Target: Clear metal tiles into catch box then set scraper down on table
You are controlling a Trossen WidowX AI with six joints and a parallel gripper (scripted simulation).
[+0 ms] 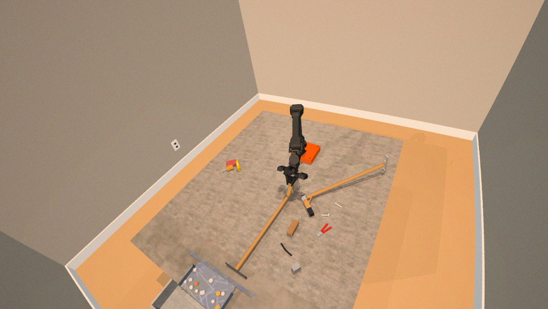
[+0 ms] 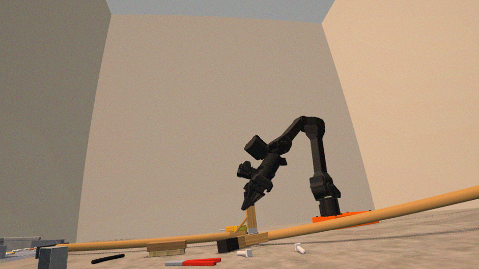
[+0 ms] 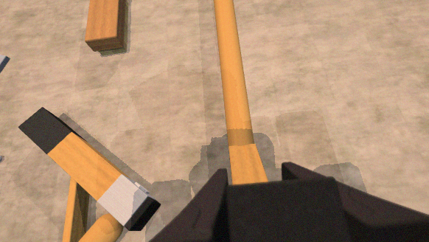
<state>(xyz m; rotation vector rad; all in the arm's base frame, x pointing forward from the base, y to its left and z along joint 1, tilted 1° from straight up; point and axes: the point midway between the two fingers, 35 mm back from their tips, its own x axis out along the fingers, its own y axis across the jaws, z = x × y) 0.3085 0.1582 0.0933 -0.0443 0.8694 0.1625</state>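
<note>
My gripper (image 1: 290, 184) (image 2: 244, 208) (image 3: 254, 174) is shut on the upright wooden grip of the long scraper. The scraper (image 1: 264, 229) (image 2: 117, 242) (image 3: 234, 74) has a long wooden shaft that runs away from me. Its dark blade (image 1: 235, 270) is just short of the near edge of the bench plate; I cannot tell whether it touches the table. The blue-grey steel plate (image 1: 226, 283) carries several small white and orange tiles (image 1: 210, 280). The grey catch box (image 1: 162, 294) is at the plate's far end, partly cut off by the frame.
A second wooden-shafted tool (image 1: 345, 179) (image 3: 85, 160) with a metal head lies close on the right. Near the shaft are a wooden block (image 1: 292, 227) (image 3: 103, 20), a black rod (image 1: 285, 249) and a square tube (image 1: 295, 267). Red pliers (image 1: 325, 229) and two bolts lie further right.
</note>
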